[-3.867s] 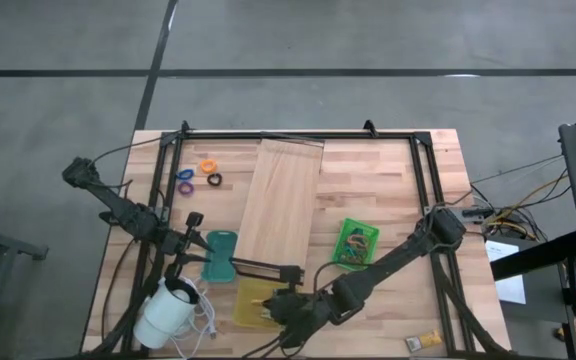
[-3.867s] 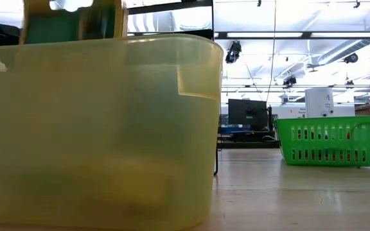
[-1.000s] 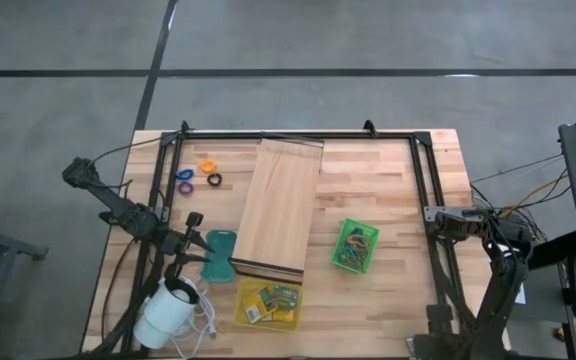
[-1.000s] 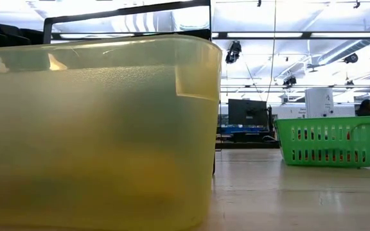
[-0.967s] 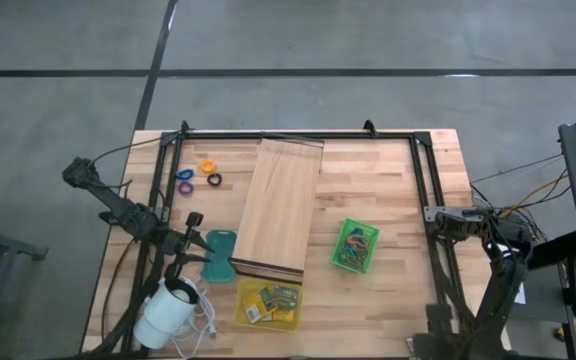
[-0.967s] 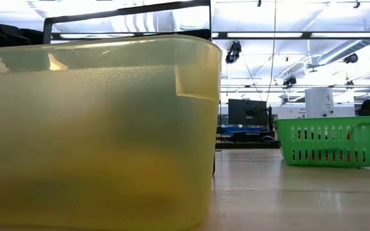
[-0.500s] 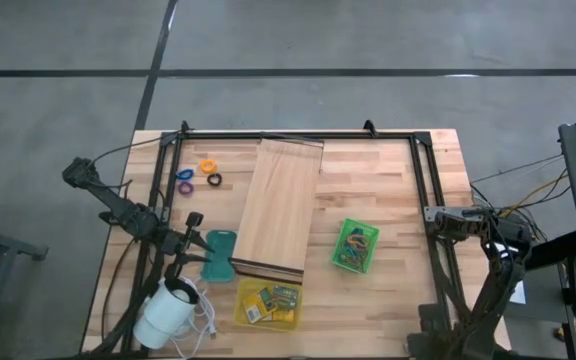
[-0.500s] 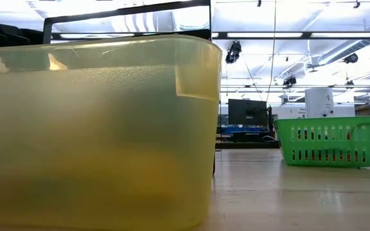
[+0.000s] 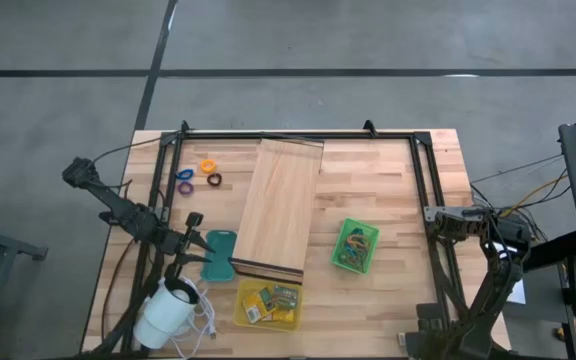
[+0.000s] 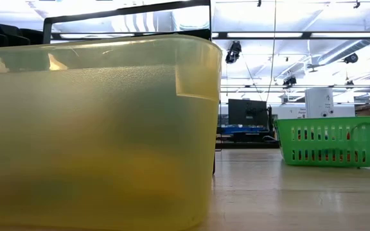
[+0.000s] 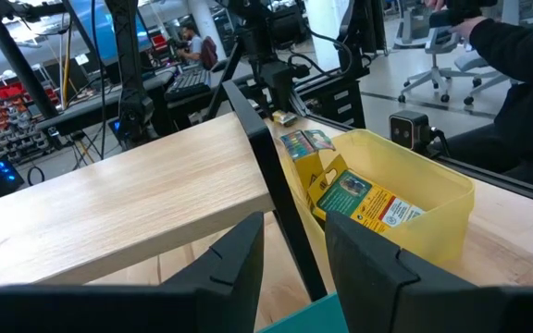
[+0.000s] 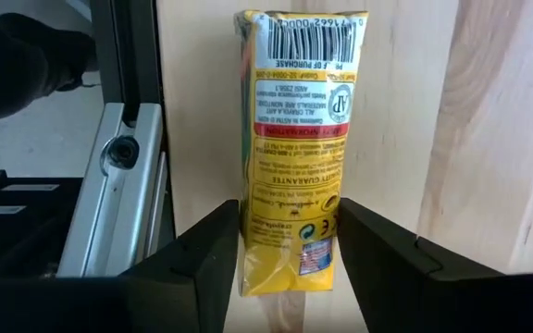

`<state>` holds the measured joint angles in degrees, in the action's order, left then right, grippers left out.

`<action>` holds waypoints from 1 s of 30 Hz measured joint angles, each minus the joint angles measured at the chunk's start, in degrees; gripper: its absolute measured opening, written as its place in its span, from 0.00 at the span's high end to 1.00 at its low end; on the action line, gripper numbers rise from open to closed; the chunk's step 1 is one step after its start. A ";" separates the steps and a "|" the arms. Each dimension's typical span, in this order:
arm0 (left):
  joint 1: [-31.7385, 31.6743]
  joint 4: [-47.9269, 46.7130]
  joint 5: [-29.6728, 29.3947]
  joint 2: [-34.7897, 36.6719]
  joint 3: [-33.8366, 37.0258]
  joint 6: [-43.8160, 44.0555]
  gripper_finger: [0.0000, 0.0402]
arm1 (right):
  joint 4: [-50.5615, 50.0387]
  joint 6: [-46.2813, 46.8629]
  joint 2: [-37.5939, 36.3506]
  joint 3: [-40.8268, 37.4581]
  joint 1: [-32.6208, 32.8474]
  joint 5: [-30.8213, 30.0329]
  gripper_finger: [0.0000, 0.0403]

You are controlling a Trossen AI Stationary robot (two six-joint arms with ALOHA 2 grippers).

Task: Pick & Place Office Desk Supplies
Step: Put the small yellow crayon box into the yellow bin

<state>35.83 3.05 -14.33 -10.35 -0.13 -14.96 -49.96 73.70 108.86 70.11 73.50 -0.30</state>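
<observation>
the right gripper (image 12: 288,264) stood over a yellow packet (image 12: 294,139) that lay flat on the wooden table (image 12: 405,111), beside the metal frame rail (image 12: 118,157). its two dark fingers (image 12: 188,273) were spread, one to each side of the packet's near end, and no contact between pads and packet could be confirmed. the packet's long axis ran straight away from the gripper, in line with the wrist, so the fingers straddled its narrow width; a close along that width appeared to be the move in hand. in the high view the right arm (image 9: 483,290) was folded at the table's right front corner, with the packet hidden below it. the yellow bin (image 9: 268,303), already holding other packets (image 11: 364,199), sat well apart toward the left arm's side, and the green basket (image 9: 356,246) lay between. the left gripper (image 11: 294,254) waited with fingers spread near the bin and the wooden board (image 11: 128,199), holding nothing. the right arm was the nearer to the loose packet.
</observation>
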 joint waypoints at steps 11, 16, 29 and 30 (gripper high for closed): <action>0.00 0.00 0.00 0.00 -0.01 0.00 0.70 | -0.04 1.08 0.00 -0.04 -0.36 0.31 0.74; -0.02 0.00 0.00 0.00 -0.01 0.00 0.70 | -0.07 1.08 -0.09 -0.04 -0.38 0.29 0.79; -0.01 0.00 -0.01 0.00 -0.01 0.00 0.70 | -9.63 -2.13 -1.87 7.55 -3.29 -4.22 0.75; 0.00 0.01 -0.01 0.00 -0.01 0.00 0.70 | -10.86 -1.91 -1.92 8.46 -3.68 -5.24 0.75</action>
<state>35.83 3.06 -14.34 -10.35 -0.14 -14.96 -60.82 71.79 106.94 78.56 69.82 -5.54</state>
